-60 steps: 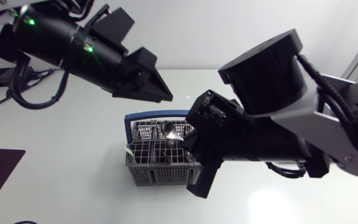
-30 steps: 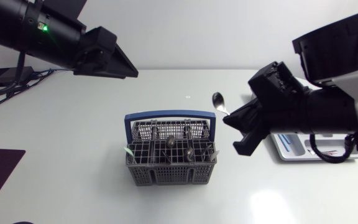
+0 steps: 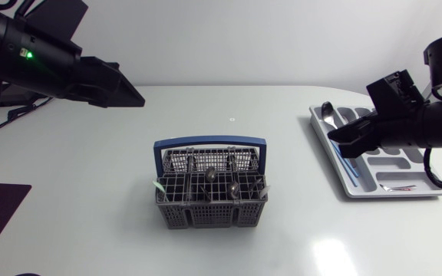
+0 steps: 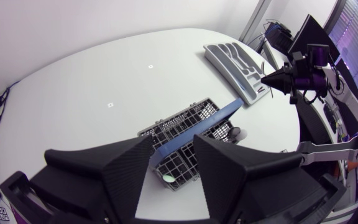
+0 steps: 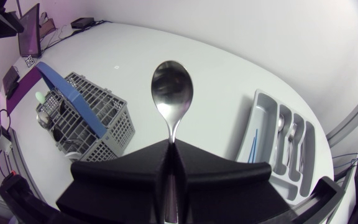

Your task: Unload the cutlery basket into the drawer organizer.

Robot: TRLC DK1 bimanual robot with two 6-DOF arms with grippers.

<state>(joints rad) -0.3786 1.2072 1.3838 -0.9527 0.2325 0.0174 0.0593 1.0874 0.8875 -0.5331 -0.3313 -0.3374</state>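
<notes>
1. Spoon (image 5: 172,93): handle clamped between the right gripper (image 5: 171,146) fingers, bowl sticking out ahead, held in the air over the basket-side edge of the drawer organizer (image 3: 359,186).
2. Drawer organizer: on the right side of the counter (image 3: 90,176), some cutlery in its slots.
3. Cutlery basket (image 3: 209,143): mid-counter, well apart from the organizer, a few pieces inside.
4. Left gripper (image 4: 173,158): fingers apart, holding nothing, raised over the counter's left side.

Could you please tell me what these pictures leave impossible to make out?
Head view: the right gripper covers part of the drawer organizer, hiding what lies in those compartments.
Right wrist view: the handle of the spoon disappears between that gripper's fingers.
Head view: pieces in the cutlery basket are too small to count.
Left wrist view: the left gripper hides the basket's near side.
</notes>
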